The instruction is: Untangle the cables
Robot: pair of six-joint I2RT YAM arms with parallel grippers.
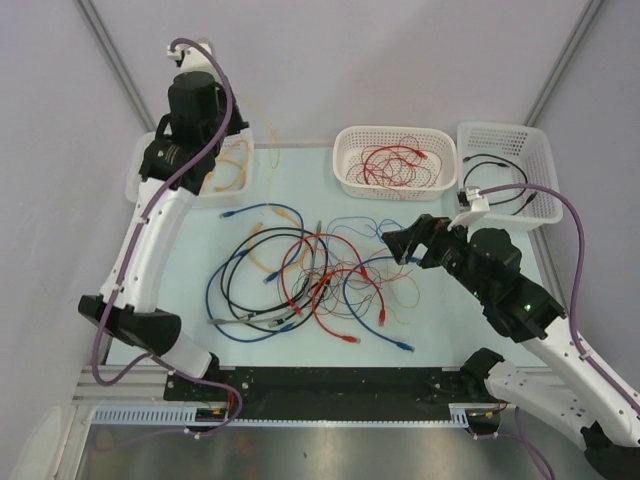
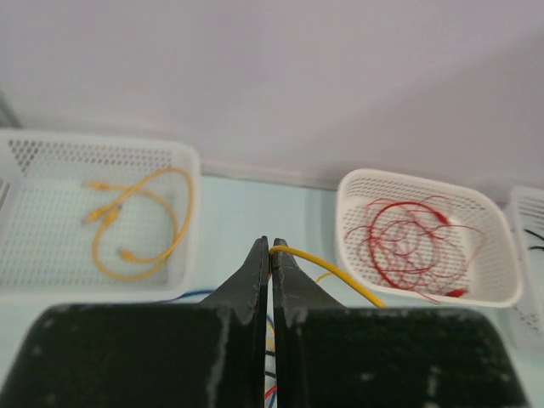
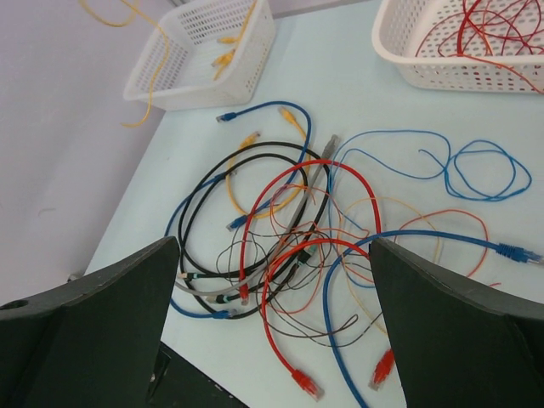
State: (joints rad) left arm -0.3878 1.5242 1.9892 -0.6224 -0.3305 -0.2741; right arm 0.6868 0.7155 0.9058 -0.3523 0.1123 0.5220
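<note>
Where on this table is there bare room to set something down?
Best patch: bare table between the yellow-cable basket and the red-cable basket. A narrow strip lies between the tangle and the near rail. The centre is crowded.

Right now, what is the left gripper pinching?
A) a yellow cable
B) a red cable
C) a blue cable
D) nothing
A: in the left wrist view the left gripper is shut, with a yellow cable caught at its tips and trailing off to the right.
</note>
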